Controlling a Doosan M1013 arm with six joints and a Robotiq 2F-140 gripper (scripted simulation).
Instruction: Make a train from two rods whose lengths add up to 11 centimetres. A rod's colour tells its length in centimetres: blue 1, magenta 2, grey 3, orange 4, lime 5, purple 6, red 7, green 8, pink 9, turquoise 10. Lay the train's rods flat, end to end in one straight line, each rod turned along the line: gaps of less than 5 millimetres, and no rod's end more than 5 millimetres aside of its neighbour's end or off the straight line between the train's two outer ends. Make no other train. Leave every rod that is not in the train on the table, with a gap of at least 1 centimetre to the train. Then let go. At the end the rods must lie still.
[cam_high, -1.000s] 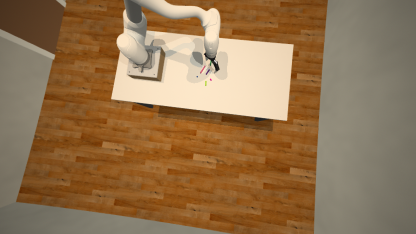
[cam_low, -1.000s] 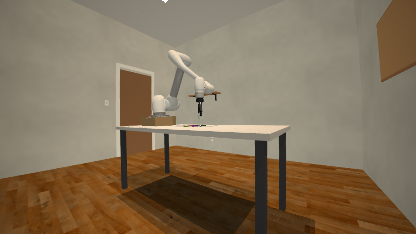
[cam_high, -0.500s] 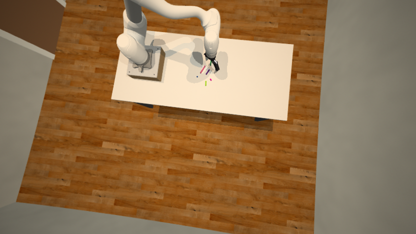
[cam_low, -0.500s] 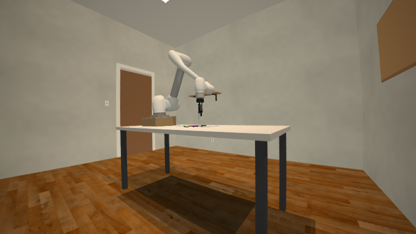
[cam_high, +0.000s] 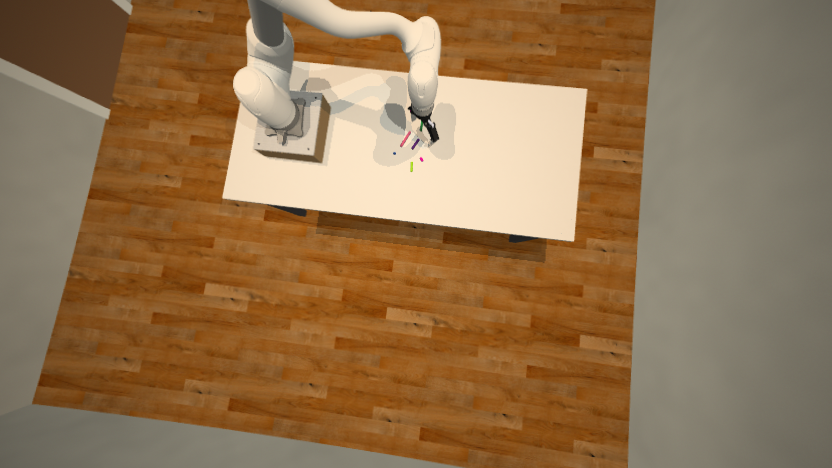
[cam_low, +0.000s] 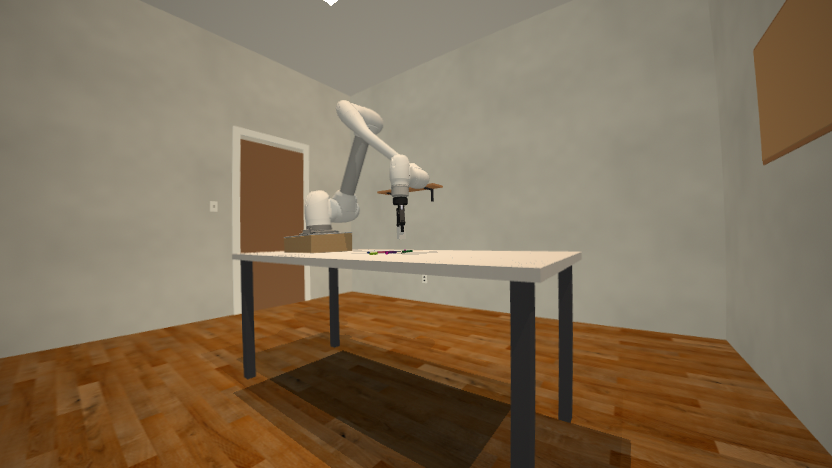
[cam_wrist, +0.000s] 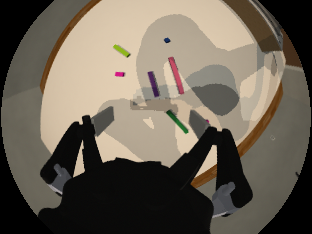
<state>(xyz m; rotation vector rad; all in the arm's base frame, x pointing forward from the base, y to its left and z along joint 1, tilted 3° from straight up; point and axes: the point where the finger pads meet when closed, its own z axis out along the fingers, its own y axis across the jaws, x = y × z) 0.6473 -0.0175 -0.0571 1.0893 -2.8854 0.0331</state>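
The white arm (cam_low: 360, 152) is seen rising from its box-shaped pedestal (cam_high: 317, 152) at one end of the tabletop (cam_high: 512, 174), folded at a high elbow and bent back down so that the last link hangs vertically. The end effector (cam_low: 400, 231) is pointed straight down and held above the tabletop, clear of the rods, with its fingers spread fully apart and nothing between them. Below it, the rods are scattered flat in a loose cluster, none joined end to end. In the wrist view a pink rod (cam_wrist: 176, 75) and a purple rod (cam_wrist: 152, 84) are seen lying side by side, nearly parallel, near each other. A green rod (cam_wrist: 176, 121) lies closest beneath the end effector, at an angle. Farther off are found a lime rod (cam_wrist: 122, 51), a short magenta rod (cam_wrist: 119, 75) near it, and a small blue rod (cam_wrist: 167, 40) set apart on its own.
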